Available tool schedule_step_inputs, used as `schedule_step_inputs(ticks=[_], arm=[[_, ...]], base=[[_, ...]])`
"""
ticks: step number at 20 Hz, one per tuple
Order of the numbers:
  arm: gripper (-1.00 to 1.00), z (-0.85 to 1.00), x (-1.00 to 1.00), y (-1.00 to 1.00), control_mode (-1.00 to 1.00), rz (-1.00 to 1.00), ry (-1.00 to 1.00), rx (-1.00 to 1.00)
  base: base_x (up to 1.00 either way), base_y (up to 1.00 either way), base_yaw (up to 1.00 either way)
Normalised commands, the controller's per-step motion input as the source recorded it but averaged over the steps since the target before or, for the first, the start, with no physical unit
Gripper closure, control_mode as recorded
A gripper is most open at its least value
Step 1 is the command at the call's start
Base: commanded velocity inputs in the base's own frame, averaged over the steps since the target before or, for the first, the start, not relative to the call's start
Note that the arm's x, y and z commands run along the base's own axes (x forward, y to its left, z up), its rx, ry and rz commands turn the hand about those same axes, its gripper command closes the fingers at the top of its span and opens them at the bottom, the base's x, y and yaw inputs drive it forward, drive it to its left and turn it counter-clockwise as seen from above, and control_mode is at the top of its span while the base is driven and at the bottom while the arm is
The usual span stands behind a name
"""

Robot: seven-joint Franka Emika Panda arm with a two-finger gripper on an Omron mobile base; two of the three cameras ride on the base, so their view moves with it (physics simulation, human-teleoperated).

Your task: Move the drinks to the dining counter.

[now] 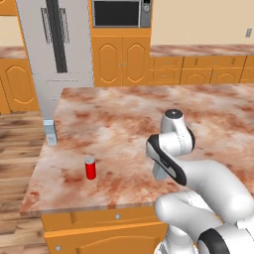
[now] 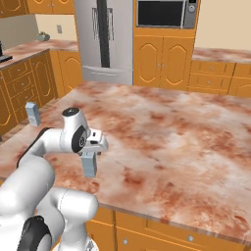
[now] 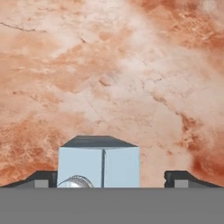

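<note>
Marble island (image 2: 186, 147), carton (image 2: 89, 164) upright, long axis vertical

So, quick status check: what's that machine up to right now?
Tool open, astride a carton standing on the dining counter. Red can and second carton also there. Nothing obstructing.

Dining counter (image 1: 149, 119): polished reddish-pink mottled marble, smooth, on orange wood cabinets (image 1: 106, 233). Carton (image 3: 99, 166) on it: matt grey-blue paperboard. Red can (image 1: 90, 168): smooth, grey metal top. Fridge (image 1: 57, 47) behind the counter: brushed grey metal.
</note>
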Motion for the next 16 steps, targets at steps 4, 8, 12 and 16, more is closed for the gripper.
schedule_step_inputs(ticks=[4,8,12,16], arm=[[-1.0,0.07,0.01,0.05,-1.0,-0.01,0.0,0.0],[-1.0,0.32,0.01,0.38,-1.0,-0.04,0.0,-0.04],[-1.0,0.39,0.01,0.14,-1.0,-0.01,0.0,-0.01],[-1.0,0.66,-0.01,0.0,-1.0,-0.03,-0.06,0.0]], base=[[0.0,0.0,0.0],[0.0,0.0,0.0],[0.0,0.0,0.0],[0.0,0.0,0.0]])
